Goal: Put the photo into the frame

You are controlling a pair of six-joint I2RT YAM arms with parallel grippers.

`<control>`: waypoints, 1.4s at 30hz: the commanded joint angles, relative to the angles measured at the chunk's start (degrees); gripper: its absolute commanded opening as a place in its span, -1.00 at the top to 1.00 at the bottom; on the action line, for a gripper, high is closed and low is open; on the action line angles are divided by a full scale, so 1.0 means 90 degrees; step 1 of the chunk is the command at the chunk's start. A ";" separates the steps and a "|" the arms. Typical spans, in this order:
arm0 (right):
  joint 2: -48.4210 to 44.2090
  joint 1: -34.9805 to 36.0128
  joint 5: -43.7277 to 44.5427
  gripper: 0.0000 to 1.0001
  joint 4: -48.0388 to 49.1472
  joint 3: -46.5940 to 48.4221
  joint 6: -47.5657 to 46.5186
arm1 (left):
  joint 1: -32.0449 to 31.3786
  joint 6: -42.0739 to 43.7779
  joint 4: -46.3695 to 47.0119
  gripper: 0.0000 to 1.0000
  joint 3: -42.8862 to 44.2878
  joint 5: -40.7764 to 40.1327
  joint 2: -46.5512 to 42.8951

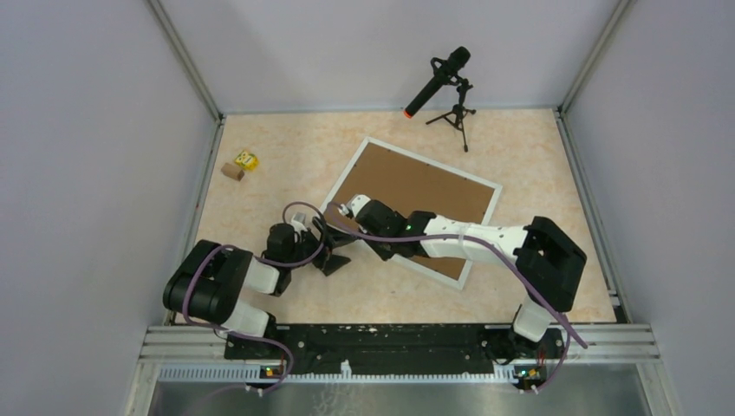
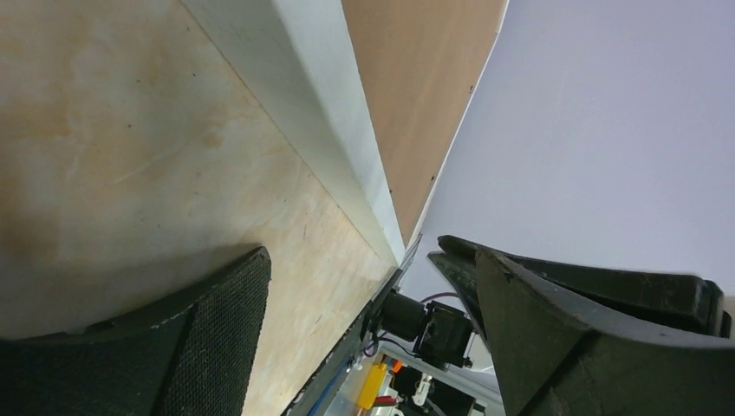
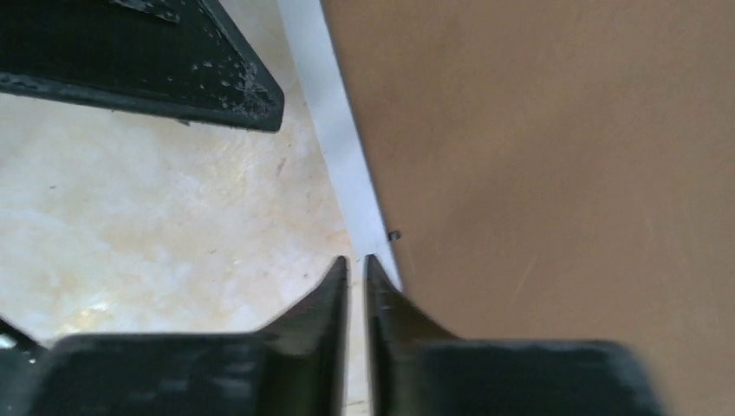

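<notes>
The frame point(image 1: 433, 162) lies flat mid-table, white moulding round a plain brown backing board point(image 1: 416, 182) that fills it. The photo is hidden. My right gripper point(image 1: 349, 208) reaches across to the frame's left edge. In the right wrist view it point(image 3: 356, 263) is shut, tips just above the white moulding point(image 3: 336, 130) beside the board point(image 3: 555, 173), with nothing between them. My left gripper point(image 1: 334, 253) sits low on the table by the frame's near-left side. It point(image 2: 364, 321) stands open and empty, the moulding point(image 2: 321, 113) running ahead of it. One left finger point(image 3: 173, 61) shows in the right wrist view.
A black microphone on a small tripod point(image 1: 446, 82) stands at the back, just beyond the frame. A small yellow object point(image 1: 247, 159) and a brown block point(image 1: 231, 171) lie at the far left. Walls with metal rails close the table on three sides.
</notes>
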 commanded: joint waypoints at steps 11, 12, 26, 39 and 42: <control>0.0843 -0.0202 -0.0908 -0.21 -0.2882 0.1296 0.0368 | 0.0702 0.2099 -0.4332 -0.94 0.0579 -0.1653 -0.2910; 0.0914 -0.0202 -0.0895 -0.21 -0.2915 0.1310 0.0324 | 0.0823 0.2312 -0.4676 -0.97 0.0726 -0.1794 -0.3128; 0.0704 -0.0309 -0.0972 -0.05 -0.1634 0.0475 0.0899 | 0.1184 0.3329 -0.5802 -0.97 0.1789 -0.0891 -0.1990; 0.0499 -0.0310 -0.3788 -0.17 0.2301 -0.0130 0.2959 | 0.1186 0.3534 -0.5565 -0.97 0.2764 -0.1229 -0.0079; 0.0559 -0.0359 -0.3958 -0.20 0.2080 0.0132 0.2760 | 0.1193 0.3682 -0.5891 -0.96 0.3326 -0.1432 0.0284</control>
